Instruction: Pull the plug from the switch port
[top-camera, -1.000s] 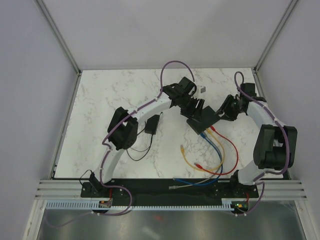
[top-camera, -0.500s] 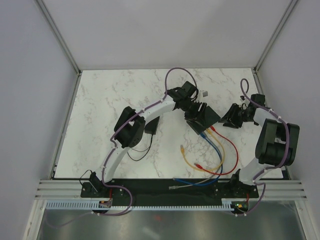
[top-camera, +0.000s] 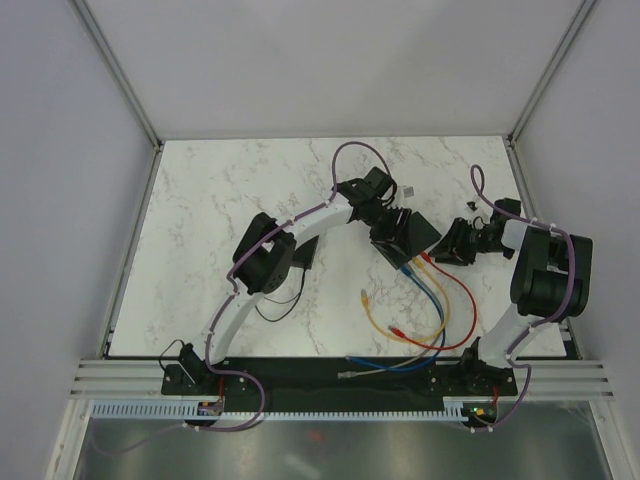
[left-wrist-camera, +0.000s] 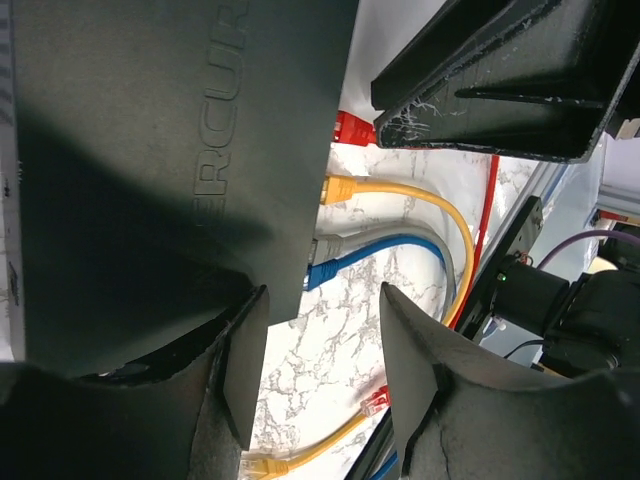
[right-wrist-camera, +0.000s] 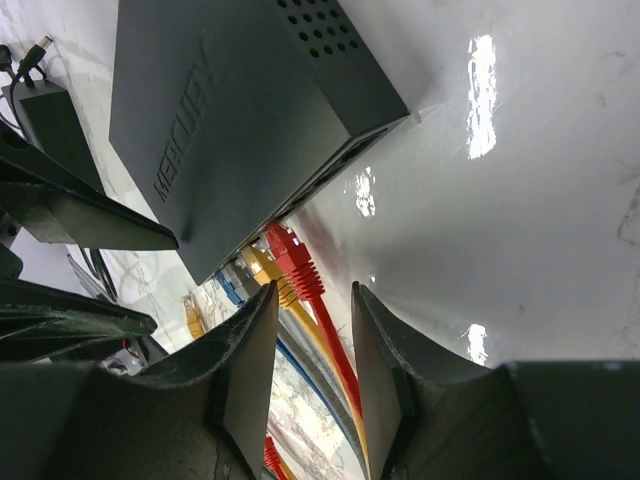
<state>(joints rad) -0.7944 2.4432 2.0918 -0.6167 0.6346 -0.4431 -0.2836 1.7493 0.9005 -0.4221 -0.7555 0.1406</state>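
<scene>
The switch (top-camera: 408, 234) is a flat black box at the table's middle, with red, yellow, grey and blue plugs in its near edge. It fills the upper left of the left wrist view (left-wrist-camera: 150, 150). My left gripper (top-camera: 390, 218) hovers over it, open and empty (left-wrist-camera: 315, 375), with one finger at the switch's corner. My right gripper (top-camera: 447, 246) is low at the switch's right, open (right-wrist-camera: 312, 370). The red plug (right-wrist-camera: 293, 258) sits just beyond its fingertips, and the red cable (right-wrist-camera: 340, 350) runs between the fingers without being pinched. The yellow plug (right-wrist-camera: 262, 268) is beside it.
The black power brick (top-camera: 305, 250) with its thin cord lies left of the switch. Red, yellow and blue cables (top-camera: 440, 305) loop toward the near edge. Loose yellow (top-camera: 365, 296) and red (top-camera: 395, 328) plug ends lie on the marble.
My right gripper backed off to the right, then came in lower toward the switch's plug edge. My left arm folded in, its gripper staying over the switch.
</scene>
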